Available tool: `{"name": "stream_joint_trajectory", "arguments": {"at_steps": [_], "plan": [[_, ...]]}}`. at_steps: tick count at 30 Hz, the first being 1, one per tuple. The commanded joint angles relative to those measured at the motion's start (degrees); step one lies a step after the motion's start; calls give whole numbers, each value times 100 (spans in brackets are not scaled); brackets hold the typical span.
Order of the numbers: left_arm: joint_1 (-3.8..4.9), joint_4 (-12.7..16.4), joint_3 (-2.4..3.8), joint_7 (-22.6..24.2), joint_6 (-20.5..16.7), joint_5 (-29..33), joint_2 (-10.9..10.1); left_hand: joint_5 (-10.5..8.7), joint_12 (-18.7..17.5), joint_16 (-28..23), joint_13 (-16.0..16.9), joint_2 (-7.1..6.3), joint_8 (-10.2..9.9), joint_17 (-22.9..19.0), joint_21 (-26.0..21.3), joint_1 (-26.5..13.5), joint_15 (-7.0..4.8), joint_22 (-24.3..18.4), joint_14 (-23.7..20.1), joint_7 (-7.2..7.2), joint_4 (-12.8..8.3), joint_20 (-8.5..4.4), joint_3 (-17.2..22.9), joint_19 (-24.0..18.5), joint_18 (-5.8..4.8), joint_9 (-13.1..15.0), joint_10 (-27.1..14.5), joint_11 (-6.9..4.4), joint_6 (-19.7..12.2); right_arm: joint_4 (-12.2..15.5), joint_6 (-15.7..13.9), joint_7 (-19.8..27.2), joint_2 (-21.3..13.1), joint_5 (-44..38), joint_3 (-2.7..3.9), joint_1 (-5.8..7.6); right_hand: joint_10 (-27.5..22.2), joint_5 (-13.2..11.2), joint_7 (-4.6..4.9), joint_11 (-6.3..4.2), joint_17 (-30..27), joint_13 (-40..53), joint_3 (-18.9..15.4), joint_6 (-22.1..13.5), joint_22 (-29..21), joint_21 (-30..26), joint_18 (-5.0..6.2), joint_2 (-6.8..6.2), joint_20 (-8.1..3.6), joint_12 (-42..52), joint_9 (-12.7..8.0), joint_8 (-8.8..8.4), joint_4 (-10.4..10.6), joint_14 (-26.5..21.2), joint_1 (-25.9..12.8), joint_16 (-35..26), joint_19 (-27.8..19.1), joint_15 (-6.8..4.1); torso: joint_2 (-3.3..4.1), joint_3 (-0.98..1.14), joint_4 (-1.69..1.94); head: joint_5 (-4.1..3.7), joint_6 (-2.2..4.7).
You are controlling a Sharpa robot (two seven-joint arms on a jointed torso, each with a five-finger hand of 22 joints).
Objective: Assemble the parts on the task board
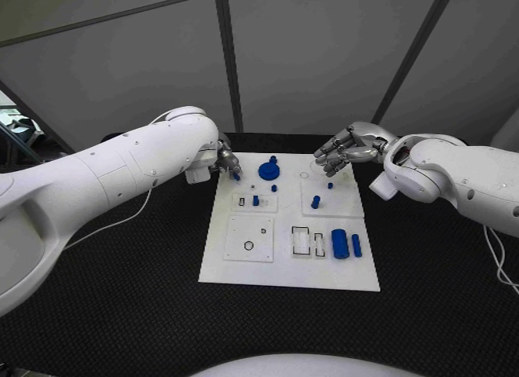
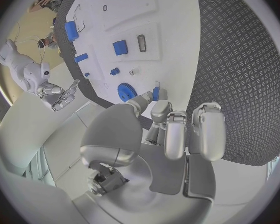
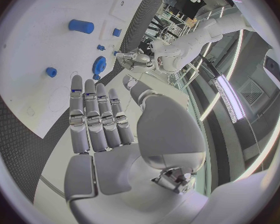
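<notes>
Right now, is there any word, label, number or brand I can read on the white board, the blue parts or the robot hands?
None: no readable text.
White rectangular task board: only black outlines of slots and holes, no lettering.
Small blue plastic parts: plain.
Left robot hand and right robot hand: no legible marking.

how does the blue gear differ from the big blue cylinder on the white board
The round, toothed blue gear sits at the white task board's far end, near the left hand. The smooth, elongated big blue cylinder lies on its side nearer the robot, towards the right. Both are blue and untouched.
</notes>
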Motion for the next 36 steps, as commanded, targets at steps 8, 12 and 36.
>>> {"name": "stream_joint_trajectory", "arguments": {"at_steps": [8, 12, 36], "plan": [[8, 721, 1, 61, -387, 295, -429, 117, 32, 14, 31, 76, 586, 1506, 50, -108, -45, 1001, 614, 1, -436, -37, 527, 263, -108, 780, 81, -22, -72, 14, 13, 27, -18, 4, 3, 12, -17, 22, 27, -1, -8, 9, -21, -19, -6, -18, 23, 25, -9, -6, -1, -11, -9, -28, -12, -2, 50, -5, -1, -1, 10, 7, -20], [-1, 1133, -7, 33, -447, 331, -660, 150, 41, 14, 40, 71, 612, 1506, 53, -126, -46, 1005, 614, 1, -463, -38, 566, 265, -108, 797, 88, -22, -76, 9, 16, 27, -24, 4, 3, 12, -17, 22, 27, -1, -8, 9, -21, -19, -6, -18, 23, 25, -9, -6, -1, -11, -9, -28, -12, -2, 50, -5, -7, -2, 17, 21, -27], [-131, 2257, -167, -178, -811, 289, -1301, 176, 220, 14, 237, 38, 747, 1506, 237, -260, -65, 1122, 614, -25, -520, -53, 653, 345, -153, 864, 288, -44, -43, -21, 36, 37, -14, 4, 2, 10, -16, 22, 27, -1, -11, 9, -26, -20, -9, -22, 22, 25, -9, -6, -1, -11, -8, -26, -16, -3, 54, -4, 8, -8, -12, 113, -61]]}}
